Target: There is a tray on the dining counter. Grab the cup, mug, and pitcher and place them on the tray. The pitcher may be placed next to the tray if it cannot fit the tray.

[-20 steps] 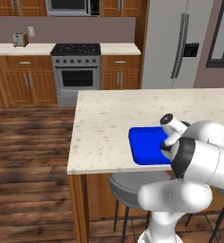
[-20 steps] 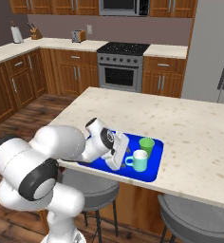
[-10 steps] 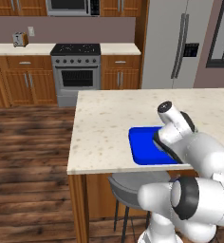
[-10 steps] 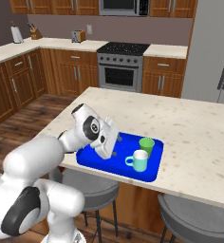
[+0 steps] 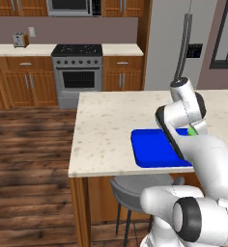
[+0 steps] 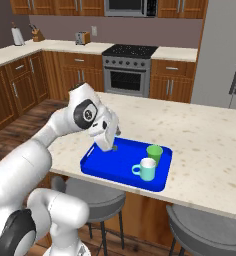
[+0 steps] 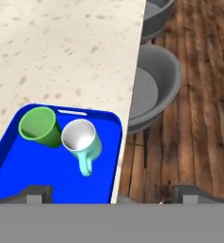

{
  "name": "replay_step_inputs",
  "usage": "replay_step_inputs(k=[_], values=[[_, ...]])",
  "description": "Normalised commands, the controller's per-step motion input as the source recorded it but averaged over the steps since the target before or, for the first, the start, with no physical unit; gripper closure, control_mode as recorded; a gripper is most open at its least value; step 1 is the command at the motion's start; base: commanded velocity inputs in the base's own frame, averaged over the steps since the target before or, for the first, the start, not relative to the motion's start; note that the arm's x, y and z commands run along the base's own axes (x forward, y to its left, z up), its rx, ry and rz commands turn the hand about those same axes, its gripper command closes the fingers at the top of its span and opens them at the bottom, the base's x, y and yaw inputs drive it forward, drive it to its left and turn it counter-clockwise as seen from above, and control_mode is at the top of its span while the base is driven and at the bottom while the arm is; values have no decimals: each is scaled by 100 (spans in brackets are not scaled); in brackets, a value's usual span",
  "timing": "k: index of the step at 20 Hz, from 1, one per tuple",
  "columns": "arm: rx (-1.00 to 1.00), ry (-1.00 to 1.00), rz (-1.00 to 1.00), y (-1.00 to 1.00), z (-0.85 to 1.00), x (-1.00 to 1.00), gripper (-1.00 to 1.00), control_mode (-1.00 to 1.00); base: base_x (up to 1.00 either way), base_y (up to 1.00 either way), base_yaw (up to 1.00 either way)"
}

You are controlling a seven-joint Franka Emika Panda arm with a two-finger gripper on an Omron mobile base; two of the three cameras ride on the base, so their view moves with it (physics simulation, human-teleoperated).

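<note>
The gripper (image 6: 111, 141) has lifted off the tray (image 6: 97, 165) with jaws spread and empty, leaving mug (image 6: 147, 169) beside cup (image 6: 154, 153) there; the pitcher is not there.

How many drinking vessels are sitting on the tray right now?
2. The green cup and the pale teal mug stand side by side at one end of the blue tray, the mug nearer the stool-side edge. No pitcher is on it.

The cup (image 6: 154, 153) and mug (image 6: 147, 169) stand touching on the tray (image 6: 107, 167); the tray lies on the dining counter (image 6: 200, 135).
</note>
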Motion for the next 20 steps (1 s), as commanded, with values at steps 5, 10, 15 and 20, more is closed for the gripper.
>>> replay_step_inputs(k=[5, 10, 15, 20], values=[[5, 16, 26, 6, 80, -67, -100, -100, 0, 0, 0], [3, 9, 47, 27, 36, -57, -100, -100, 0, 0, 0], [1, 1, 59, 28, 0, -55, -100, -100, 0, 0, 0], [1, -2, 63, 16, -20, -40, -100, -100, 0, 0, 0]])
